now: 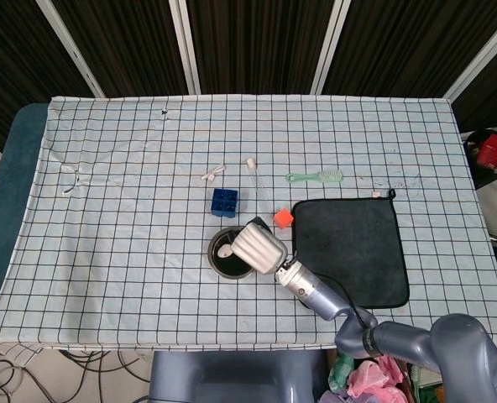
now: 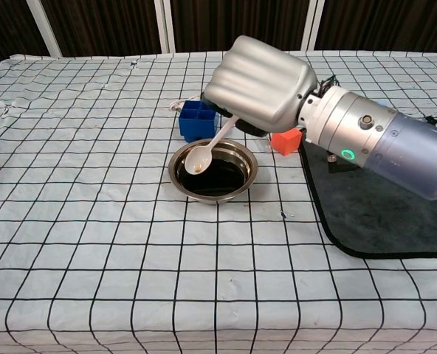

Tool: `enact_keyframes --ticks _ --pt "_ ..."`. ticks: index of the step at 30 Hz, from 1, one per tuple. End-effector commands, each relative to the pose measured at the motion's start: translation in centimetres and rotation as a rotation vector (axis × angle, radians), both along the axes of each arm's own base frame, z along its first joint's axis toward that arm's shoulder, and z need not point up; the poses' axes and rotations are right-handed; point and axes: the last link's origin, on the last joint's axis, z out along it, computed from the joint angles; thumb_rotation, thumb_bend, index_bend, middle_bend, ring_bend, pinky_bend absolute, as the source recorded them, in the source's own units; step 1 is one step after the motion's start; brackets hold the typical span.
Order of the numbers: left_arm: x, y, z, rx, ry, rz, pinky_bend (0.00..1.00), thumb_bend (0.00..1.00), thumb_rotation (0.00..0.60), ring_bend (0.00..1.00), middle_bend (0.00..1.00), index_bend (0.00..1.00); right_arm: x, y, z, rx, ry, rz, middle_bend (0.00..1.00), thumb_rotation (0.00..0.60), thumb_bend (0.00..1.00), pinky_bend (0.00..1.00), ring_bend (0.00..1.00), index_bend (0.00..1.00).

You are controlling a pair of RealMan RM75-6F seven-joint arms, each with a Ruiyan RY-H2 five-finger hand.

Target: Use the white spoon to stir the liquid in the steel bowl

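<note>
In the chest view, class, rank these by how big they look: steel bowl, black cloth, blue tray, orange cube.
1. black cloth
2. steel bowl
3. blue tray
4. orange cube, partly hidden behind the right hand

1. Both views: bright, even overhead lighting; the checked cloth [image 1: 131,235] reads clean white.
2. Shadows: faint and soft.
3. Glare: broad highlights on the right hand [image 2: 259,88] and the steel bowl [image 2: 178,156] rim.
4. Focus: sharp throughout, no motion blur.
5. Background: dark panels, underexposed.
6. Chest view: grid lines bow slightly toward the edges.
</note>
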Motion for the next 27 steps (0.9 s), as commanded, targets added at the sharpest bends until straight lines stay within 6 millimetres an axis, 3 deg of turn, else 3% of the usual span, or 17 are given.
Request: enact_keyframes --ticks 1,27 --pt "0.0 0.0 0.0 -0.003 0.000 -0.001 0.00 0.22 0.600 0.00 0.00 0.09 -0.2 0.1 -0.3 0.004 0.000 -0.006 0.90 0.600 0.37 1.00 1.00 0.62" --pt "0.0 -0.1 0.1 -0.003 -0.003 0.000 0.00 0.22 0.600 0.00 0.00 0.09 -1.7 0.5 -0.8 -0.001 0.041 -0.020 0.90 0.600 0.37 1.00 1.00 0.63"
